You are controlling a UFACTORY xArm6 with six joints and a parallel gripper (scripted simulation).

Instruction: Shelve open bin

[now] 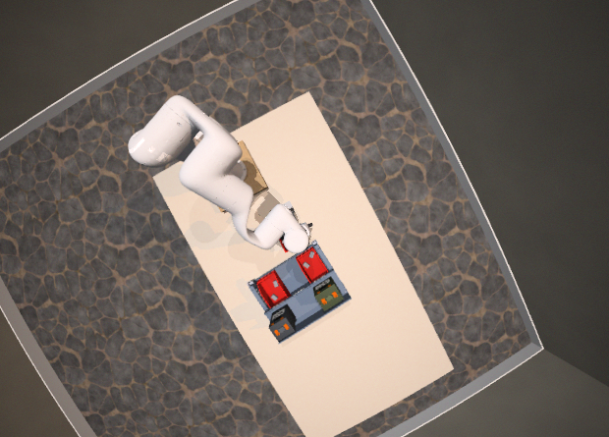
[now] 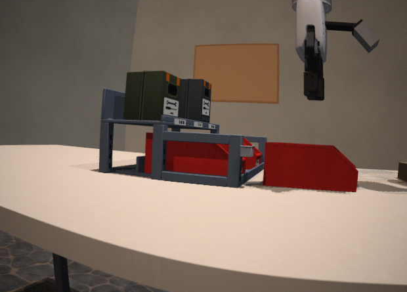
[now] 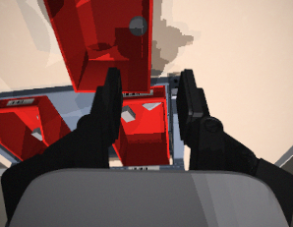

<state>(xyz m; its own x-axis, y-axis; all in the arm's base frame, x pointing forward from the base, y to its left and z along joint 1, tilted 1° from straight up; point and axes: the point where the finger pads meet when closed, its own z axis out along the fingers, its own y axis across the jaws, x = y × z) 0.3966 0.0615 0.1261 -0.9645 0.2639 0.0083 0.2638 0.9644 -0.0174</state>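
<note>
The open red bin stands level on the table in front of the shelf; the arm mostly hides it in the top view. A round grey part shows in it. Two red bins stand on the shelf, small grey parts inside, with the free place between them. My gripper is partly open and empty, high above the table bin's height. In the wrist view its fingers straddle the view of one shelf bin, not touching it.
Over the shelf's rear, a raised board carries a green case and a dark grey case. A small light grey holder sticks out at the shelf's front corner. A brown box stands on the table near the arm.
</note>
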